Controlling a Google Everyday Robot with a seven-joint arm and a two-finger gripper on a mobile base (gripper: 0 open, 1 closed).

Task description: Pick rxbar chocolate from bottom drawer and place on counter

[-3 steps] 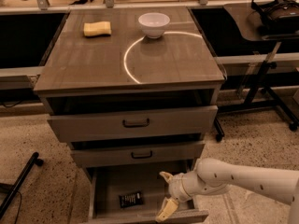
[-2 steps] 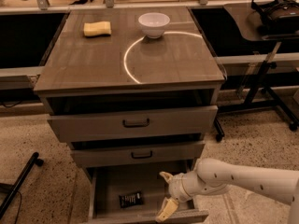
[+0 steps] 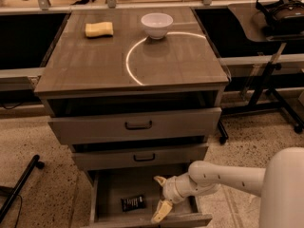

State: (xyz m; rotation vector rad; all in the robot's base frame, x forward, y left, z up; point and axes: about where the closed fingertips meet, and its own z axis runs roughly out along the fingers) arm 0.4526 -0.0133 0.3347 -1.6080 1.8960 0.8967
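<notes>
hand (image 3: 160, 196) released, fingers spread, inside open bottom drawer (image 3: 112, 186); rxbar chocolate (image 3: 133, 203) flat on drawer floor just left of hand; long axis left-right, right end angled slightly away

lab: claw (image 3: 160, 198) in bottom drawer (image 3: 112, 187), headset (image 3: 280, 11) nearby.

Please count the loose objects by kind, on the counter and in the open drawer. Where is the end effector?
Yellow sponge: 1, on the counter
White bowl: 1, on the counter
rxbar chocolate: 1, in the bottom drawer
Total: 3
The end effector is open in the bottom drawer, right of the bar.
</notes>
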